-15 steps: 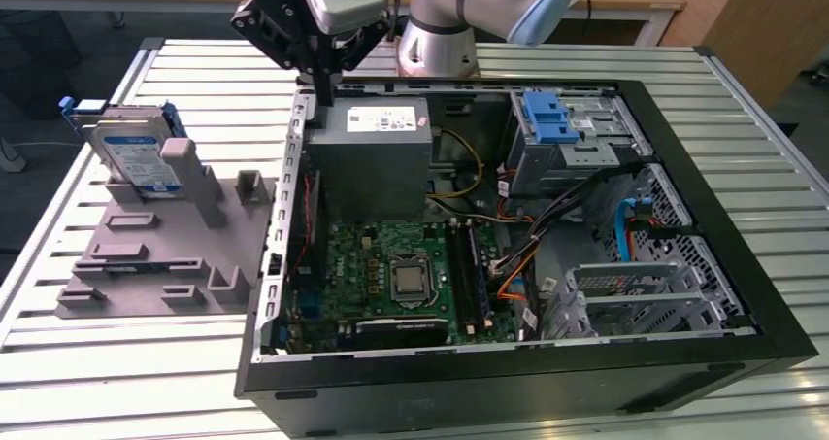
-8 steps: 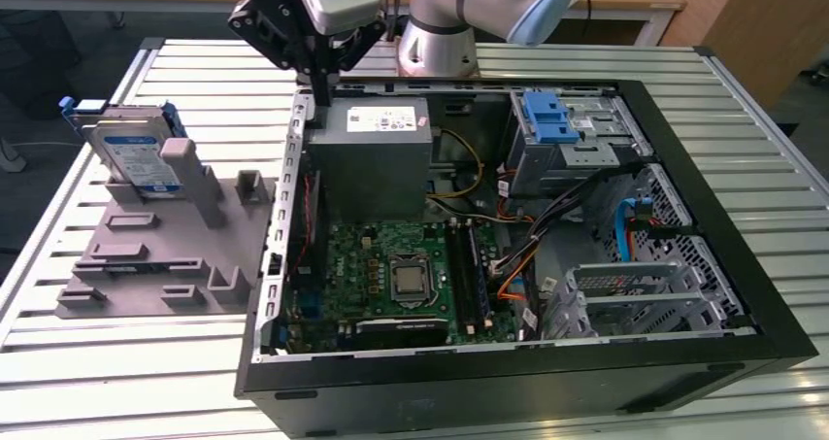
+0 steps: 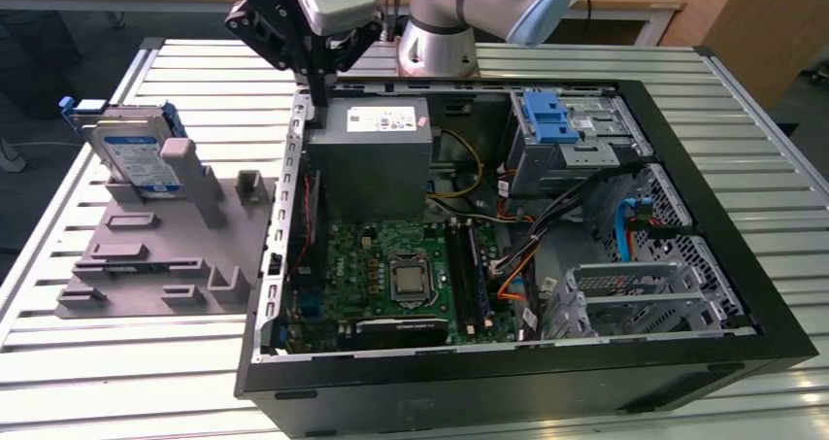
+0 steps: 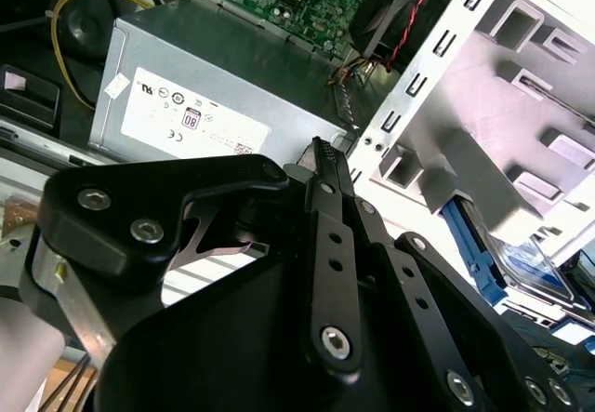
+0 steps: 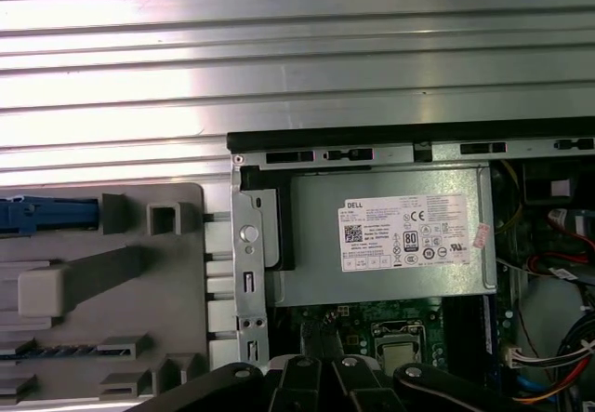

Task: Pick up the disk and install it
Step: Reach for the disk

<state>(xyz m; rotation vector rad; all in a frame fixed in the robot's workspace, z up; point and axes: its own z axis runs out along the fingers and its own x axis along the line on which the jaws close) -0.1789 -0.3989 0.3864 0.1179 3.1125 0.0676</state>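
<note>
The disk [image 3: 136,158] stands upright in a slot at the far end of a grey holder [image 3: 155,255], on the exterior view's left. It is a silver drive with a white-and-blue label in a blue bracket. Part of the disk [image 4: 525,268] shows in the second wrist view, and its blue bracket [image 5: 46,215] in the first wrist view. My gripper [image 3: 317,88] hangs above the far left corner of the open computer case [image 3: 518,382], to the right of the disk and apart from it. Its fingers [image 4: 325,198] are shut with nothing between them.
Inside the case are a big grey metal box [image 3: 376,153] with a white sticker, a green motherboard [image 3: 388,285], loose cables, a silver cage with a blue latch [image 3: 560,119] and a metal bay [image 3: 635,289]. All rest on a ribbed metal table [image 3: 130,372].
</note>
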